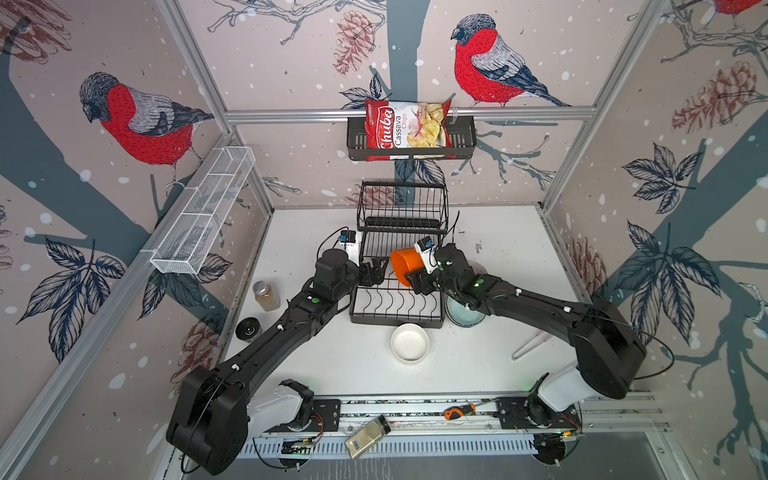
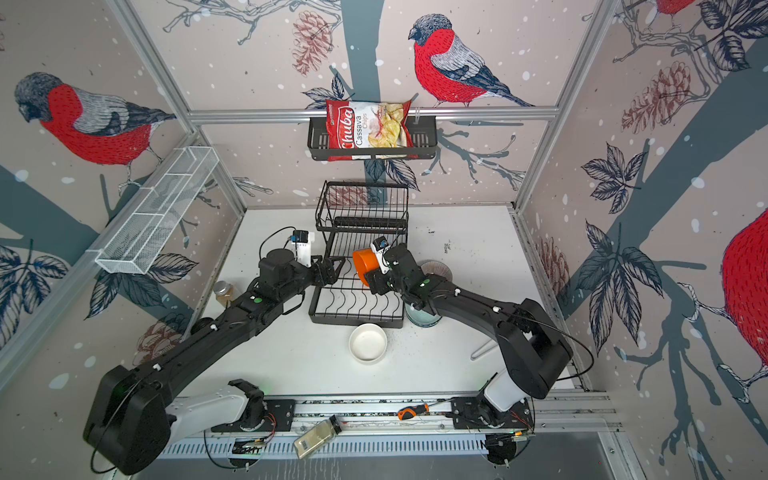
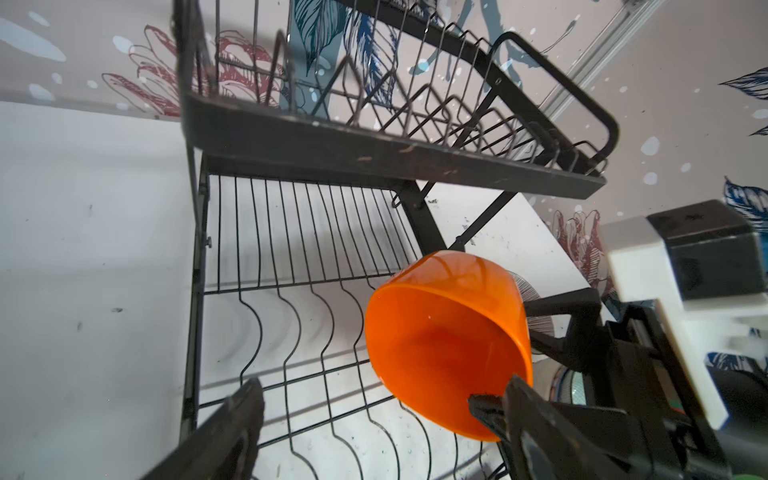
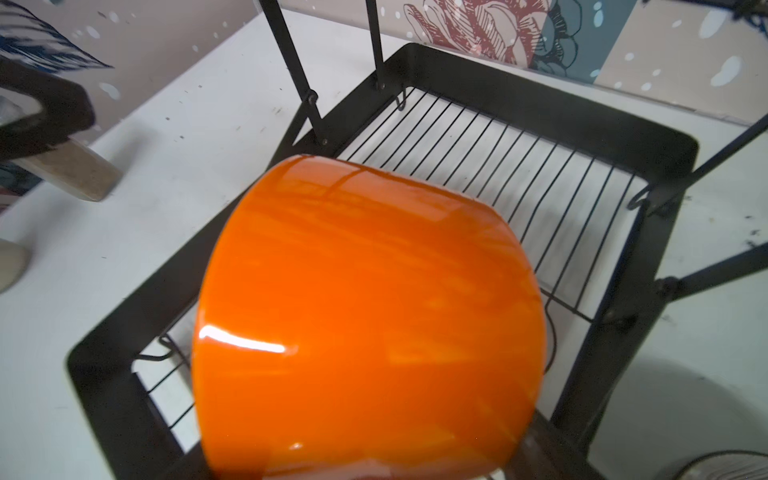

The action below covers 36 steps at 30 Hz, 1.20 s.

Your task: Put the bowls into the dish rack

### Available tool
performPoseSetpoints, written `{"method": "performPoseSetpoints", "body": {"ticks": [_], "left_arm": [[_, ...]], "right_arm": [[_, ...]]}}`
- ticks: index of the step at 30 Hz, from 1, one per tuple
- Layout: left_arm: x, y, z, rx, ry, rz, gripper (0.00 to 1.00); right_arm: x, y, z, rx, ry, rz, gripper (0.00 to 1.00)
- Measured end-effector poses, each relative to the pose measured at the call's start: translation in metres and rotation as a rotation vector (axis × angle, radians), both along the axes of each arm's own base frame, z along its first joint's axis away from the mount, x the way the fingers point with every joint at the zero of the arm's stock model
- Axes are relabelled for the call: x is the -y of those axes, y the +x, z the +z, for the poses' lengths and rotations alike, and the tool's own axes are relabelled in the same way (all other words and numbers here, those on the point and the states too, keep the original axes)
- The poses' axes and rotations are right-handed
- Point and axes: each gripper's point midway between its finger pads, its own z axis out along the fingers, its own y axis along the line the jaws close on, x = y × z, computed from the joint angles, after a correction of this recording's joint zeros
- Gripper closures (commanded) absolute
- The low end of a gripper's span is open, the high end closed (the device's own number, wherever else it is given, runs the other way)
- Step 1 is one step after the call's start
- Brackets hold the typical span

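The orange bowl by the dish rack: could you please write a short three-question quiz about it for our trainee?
1. True or false: the orange bowl already rests in the upper basket of the dish rack.
2. Which gripper holds it: A left, B right, C neither?
3. Fill in: the white bowl sits on the ____ in front of the rack.

Key: 1 false, it hangs tilted above the lower grid. 2 B, the right gripper. 3 table.

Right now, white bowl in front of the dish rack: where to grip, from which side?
I'd pinch the rim wall of the white bowl from straight above, on the edge away from the dish rack: it sits upright, mouth up, low steep walls.
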Motion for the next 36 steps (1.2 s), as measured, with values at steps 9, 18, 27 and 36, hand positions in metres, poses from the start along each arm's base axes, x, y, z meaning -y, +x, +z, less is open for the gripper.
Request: {"method": "performPoseSetpoints", "body": {"ticks": [9,18,27,36], "left_arm": [[-0.044,0.005,-0.056,-0.199,0.140,0.232,0.12],[-0.069,0.001,-0.100,-0.339,0.272,0.344,0.13],[-0.073,0.001,-0.117,-0.384,0.304,0.365,0.41],[-0.076,-0.004,-0.149,-0.486,0.377,0.362,0.51]], "right_arm": [[-0.004,0.013,-0.009,0.071,-0.124,-0.030,0.24],[-0.003,0.024,-0.003,0.150,-0.202,-0.065,0.24],[-0.005,0.033,-0.017,0.210,-0.330,-0.085,0.23],[-0.007,0.040,-0.025,0.278,-0.454,-0.105,0.22]]}}
